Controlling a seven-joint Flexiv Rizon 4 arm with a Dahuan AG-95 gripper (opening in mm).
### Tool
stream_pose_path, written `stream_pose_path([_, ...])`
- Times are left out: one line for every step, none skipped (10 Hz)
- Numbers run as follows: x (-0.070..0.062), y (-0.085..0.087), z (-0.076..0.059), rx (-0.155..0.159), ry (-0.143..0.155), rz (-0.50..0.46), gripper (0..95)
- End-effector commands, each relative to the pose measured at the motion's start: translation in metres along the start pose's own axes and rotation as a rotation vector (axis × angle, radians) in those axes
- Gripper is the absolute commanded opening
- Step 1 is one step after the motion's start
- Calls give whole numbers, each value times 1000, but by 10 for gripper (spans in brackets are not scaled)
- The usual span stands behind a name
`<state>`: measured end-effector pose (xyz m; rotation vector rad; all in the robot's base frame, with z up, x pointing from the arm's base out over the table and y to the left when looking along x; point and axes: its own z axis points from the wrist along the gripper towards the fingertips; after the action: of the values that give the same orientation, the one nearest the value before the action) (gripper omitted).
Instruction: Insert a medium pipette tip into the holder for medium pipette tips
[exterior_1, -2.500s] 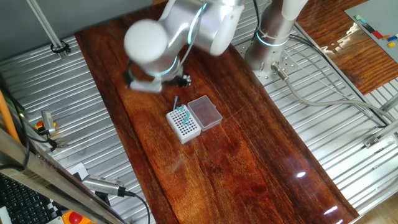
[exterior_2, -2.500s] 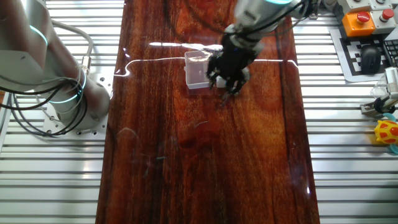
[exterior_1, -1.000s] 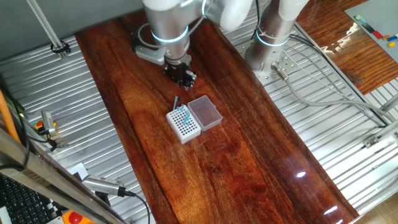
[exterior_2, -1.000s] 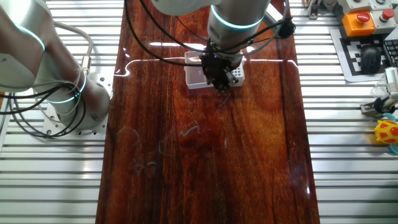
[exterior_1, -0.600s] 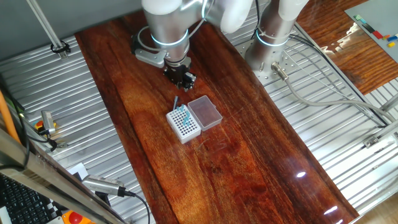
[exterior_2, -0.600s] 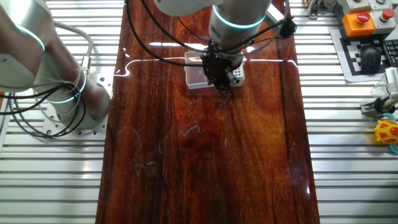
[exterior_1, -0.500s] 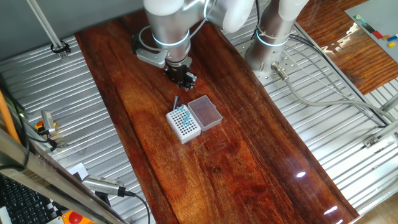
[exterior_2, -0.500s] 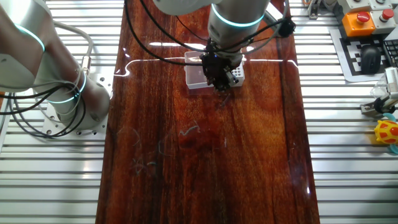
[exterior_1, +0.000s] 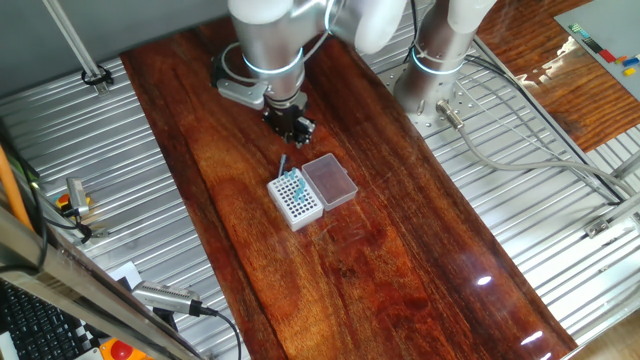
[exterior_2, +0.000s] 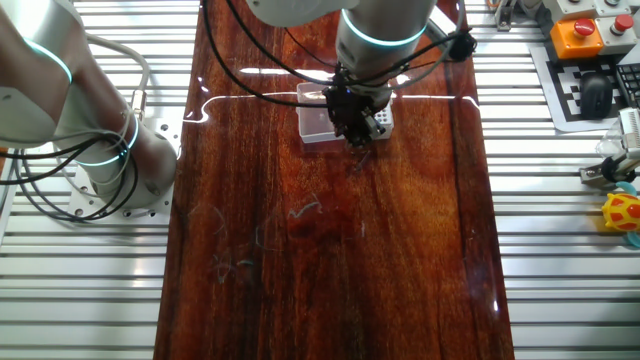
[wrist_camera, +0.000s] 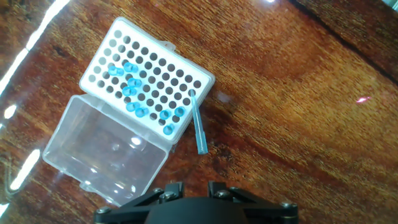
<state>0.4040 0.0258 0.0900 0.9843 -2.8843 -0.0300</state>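
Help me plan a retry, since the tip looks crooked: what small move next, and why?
Probably lower the tool toward the wide end of the medium pipette tip to regrip it. The tip leans out from an edge hole of the holder, not seated upright, and the tool hangs clear of it.

Two high fixed cameras face the table from opposite sides; hand view looks straight down, close
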Motion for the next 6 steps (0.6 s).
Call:
stream_pose_path([-1,-2,4,2,2,-4,190])
stream_pose_path([-3,-4,9,0,-1,-13,190])
stream_pose_path([-4,-4,11,1,-1,-15,190])
stream_pose_path([-8,-6,12,3,1,-20,190])
stream_pose_path([-12,-9,11,3,2,-25,190])
stream_pose_path([-15,-12,10,2,4,-31,190])
